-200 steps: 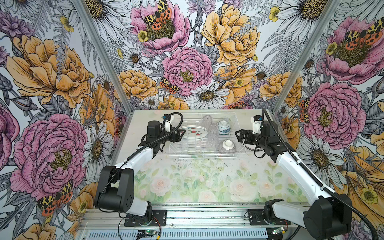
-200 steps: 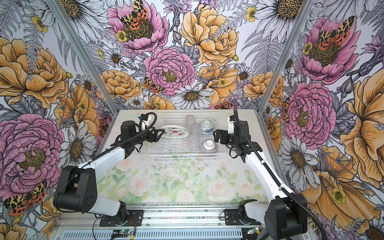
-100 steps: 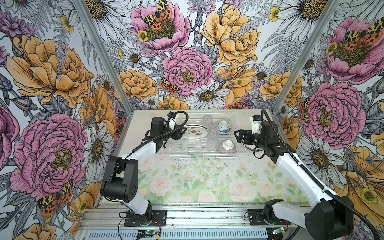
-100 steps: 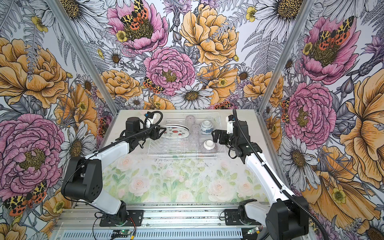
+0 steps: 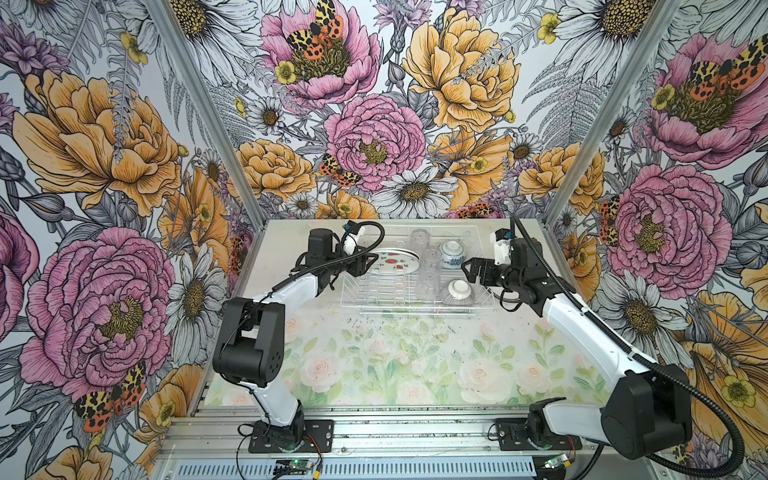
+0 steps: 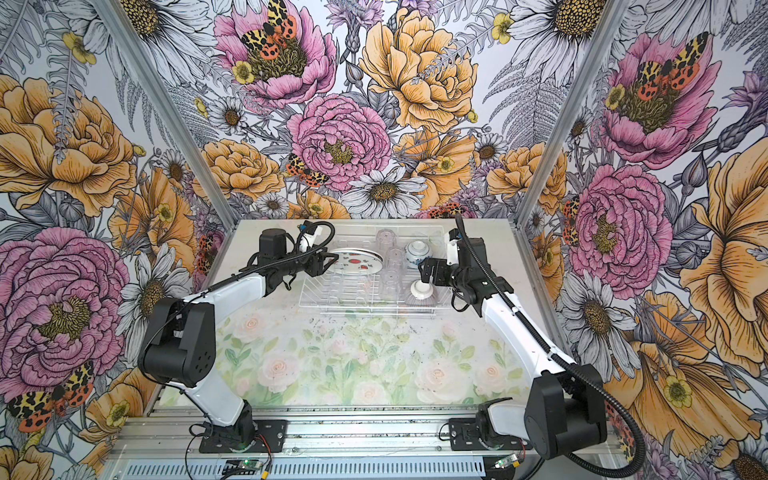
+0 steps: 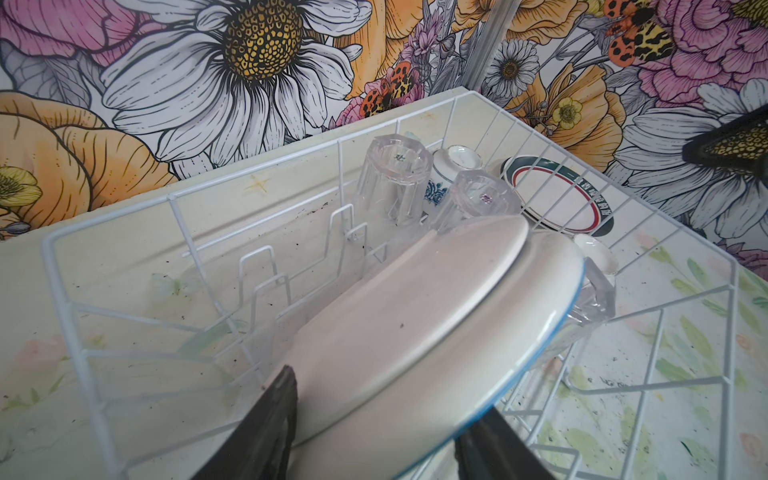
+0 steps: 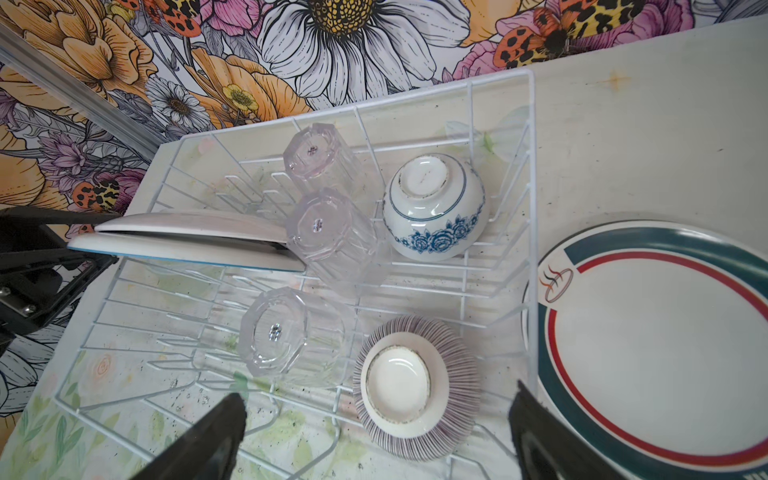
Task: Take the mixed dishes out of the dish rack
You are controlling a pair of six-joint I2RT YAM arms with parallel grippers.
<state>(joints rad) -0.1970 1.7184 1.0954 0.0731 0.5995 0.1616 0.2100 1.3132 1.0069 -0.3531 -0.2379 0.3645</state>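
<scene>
The dish rack is a white wire basket at the back of the table. The watermelon-print plate leans in its slots, and my left gripper is shut on the plate's left rim; in the left wrist view its fingers flank the plate's white underside. Three clear tumblers stand upside down mid-rack, beside the upturned blue-and-white bowl. The ribbed bowl lies foot-up, and my right gripper hangs open above it. The teal-and-red-rimmed plate lies flat on the table outside the rack.
Floral walls close in the table on the left, back and right. The flower-print mat covers the table in front of the rack. The rack's empty upright slots stand beside the held plate.
My left gripper has reached further to the watermelon-print plate and closed on its rim. The right gripper has shifted only slightly and stays open.
</scene>
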